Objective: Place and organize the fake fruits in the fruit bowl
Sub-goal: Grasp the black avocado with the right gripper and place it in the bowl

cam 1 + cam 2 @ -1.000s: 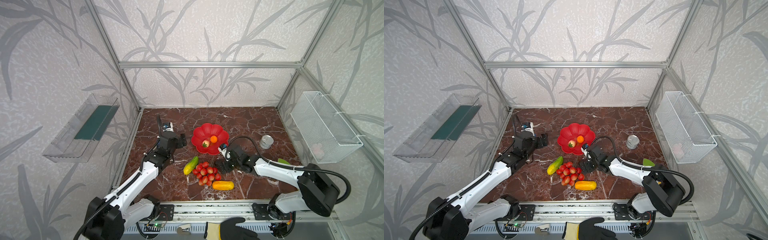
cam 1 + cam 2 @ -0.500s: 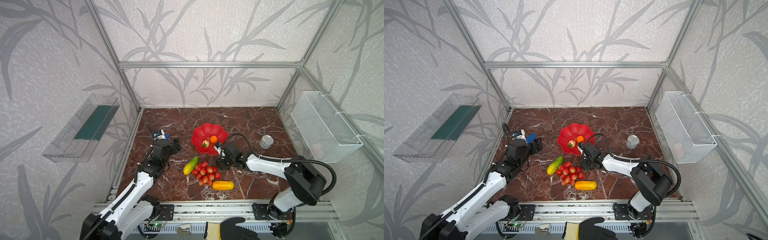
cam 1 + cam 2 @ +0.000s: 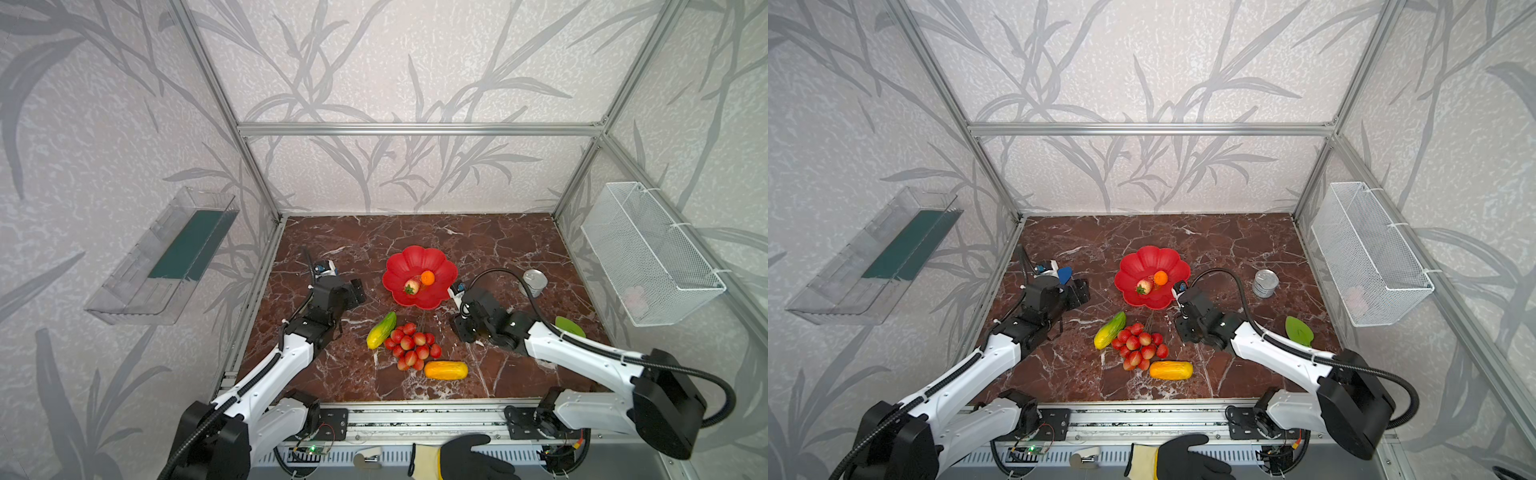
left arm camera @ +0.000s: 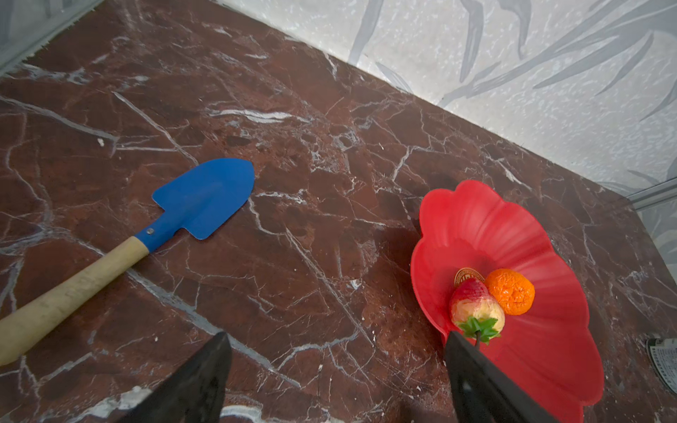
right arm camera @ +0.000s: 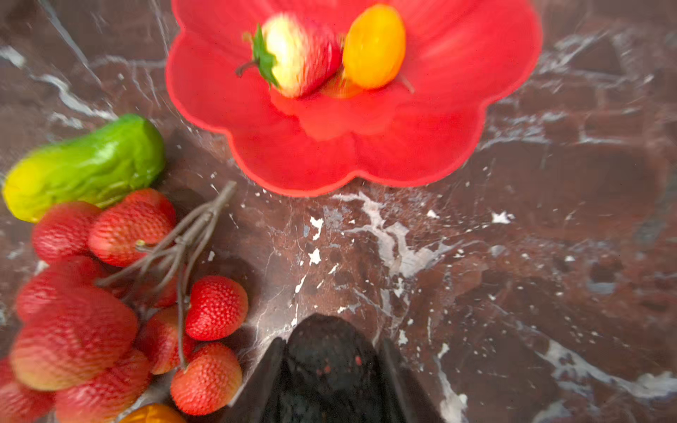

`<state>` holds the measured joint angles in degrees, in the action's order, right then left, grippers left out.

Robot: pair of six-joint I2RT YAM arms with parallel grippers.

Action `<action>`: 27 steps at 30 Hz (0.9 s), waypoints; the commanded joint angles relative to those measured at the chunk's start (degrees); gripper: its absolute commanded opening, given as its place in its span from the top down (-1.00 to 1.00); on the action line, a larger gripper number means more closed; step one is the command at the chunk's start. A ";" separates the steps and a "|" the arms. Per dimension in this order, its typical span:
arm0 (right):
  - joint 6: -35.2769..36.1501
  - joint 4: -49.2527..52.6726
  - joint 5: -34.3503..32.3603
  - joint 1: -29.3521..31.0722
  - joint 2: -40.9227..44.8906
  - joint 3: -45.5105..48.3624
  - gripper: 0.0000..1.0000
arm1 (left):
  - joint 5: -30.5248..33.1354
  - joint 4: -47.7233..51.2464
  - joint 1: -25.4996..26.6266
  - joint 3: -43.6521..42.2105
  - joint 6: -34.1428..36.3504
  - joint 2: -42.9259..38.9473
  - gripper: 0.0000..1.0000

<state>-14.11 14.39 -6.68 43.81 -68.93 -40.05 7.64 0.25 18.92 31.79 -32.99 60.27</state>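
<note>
The red scalloped fruit bowl (image 3: 419, 257) sits on the marble floor. Two fruits lie touching at its centre: a red-cream strawberry (image 3: 411, 286) and a small orange (image 3: 427, 277). The other fruits lie on the marble on the near side of the bowl. The green-yellow oblong (image 3: 381, 330) is just off the rim, and the red bunch (image 3: 411, 345) is beside it, its twig pointing at the bowl. The yellow-orange oblong (image 3: 445, 370) is farthest out from the bowl. Close to the bowl's near-right rim, the right gripper (image 5: 329, 344) has its fingers clamped on the dark bumpy avocado (image 5: 322, 373). I cannot tell whether the avocado touches the marble. To the left of the bowl hangs the left gripper (image 4: 335, 366), fingers wide apart and holding nothing, with one fingertip (image 4: 472, 373) showing against the bowl's rim. A blue trowel (image 4: 139, 241) lies farther left of the bowl, and a tin can (image 3: 535, 281) stands well to its right.
</note>
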 commanded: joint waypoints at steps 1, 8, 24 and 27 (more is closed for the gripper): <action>0.21 -1.38 -2.61 -0.97 2.04 -2.86 0.24 | -2.63 -0.95 -0.46 1.90 -0.25 0.61 -0.79; 2.61 -7.82 -0.82 -4.88 -14.85 -17.87 0.24 | -8.62 -0.25 -0.46 -0.46 -3.16 -1.78 -0.75; 1.26 -10.26 6.88 -14.19 -38.48 -33.06 0.22 | -20.78 3.90 -0.37 -2.86 -1.73 -3.88 -0.67; -0.13 -11.37 7.09 -14.37 -39.92 -33.21 0.18 | -23.63 2.61 -0.28 -3.05 -1.61 -1.70 -0.63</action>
<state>-12.86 4.34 -0.62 29.56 -107.96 -71.64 -12.08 3.14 18.68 28.84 -34.81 57.17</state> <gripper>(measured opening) 0.412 0.817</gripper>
